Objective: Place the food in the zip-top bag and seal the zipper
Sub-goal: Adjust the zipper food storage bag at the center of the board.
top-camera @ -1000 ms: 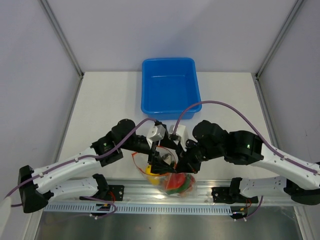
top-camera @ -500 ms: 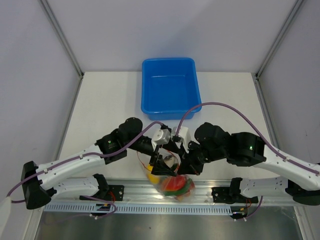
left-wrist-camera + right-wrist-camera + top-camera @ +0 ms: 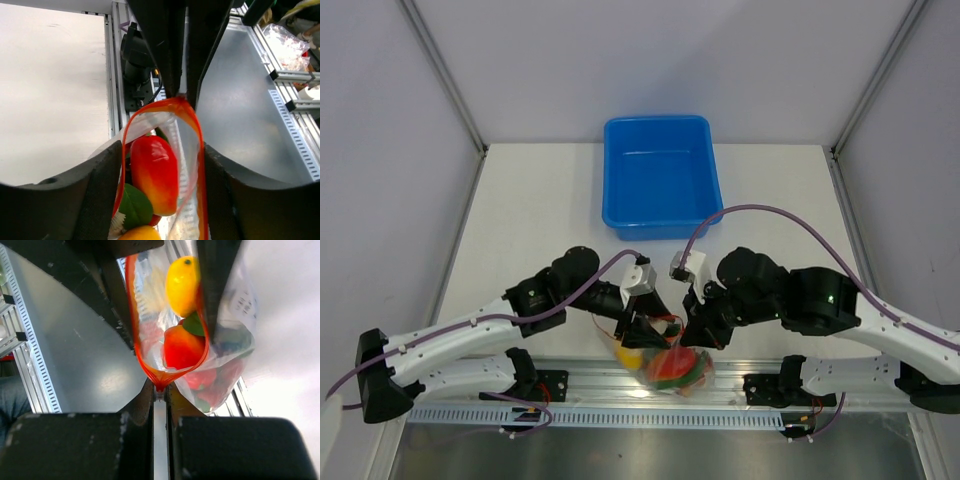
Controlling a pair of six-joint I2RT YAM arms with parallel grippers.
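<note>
Since a second ago: left gripper (image 3: 643, 328) has slid toward the near edge of the table (image 3: 540, 210) and its fingers have drawn closer together. The zip-top bag (image 3: 665, 365) has shifted slightly right and nearer with it.
Left gripper: jaws partly open, with one finger (image 3: 100, 195) on each side of the bag's gaping mouth. The orange-red strip runs just against both inner faces; whether they press it I cannot tell.
Right gripper (image 3: 698, 325): closed tight, pinching one end of the zipper (image 3: 142, 360) right at its fingertips, where the two strips meet.
Zip-top bag: between the two grippers, over the metal rail (image 3: 590, 378) at the near table edge. Whether it rests on the rail or hangs clear I cannot tell. Its mouth stands open in a narrow loop.
Zipper: unsealed along the stretch in view; both strips bow apart from the pinched end.
Food: inside the bag. A red-orange fruit (image 3: 155, 172) lies near the mouth with a yellow fruit (image 3: 182, 285) beside it and a green leaf (image 3: 132, 205) between them. Red and green pieces sit deeper in, blurred through the plastic.
Blue tub (image 3: 660, 175): at the back of the table, well apart from the bag and both grippers.
</note>
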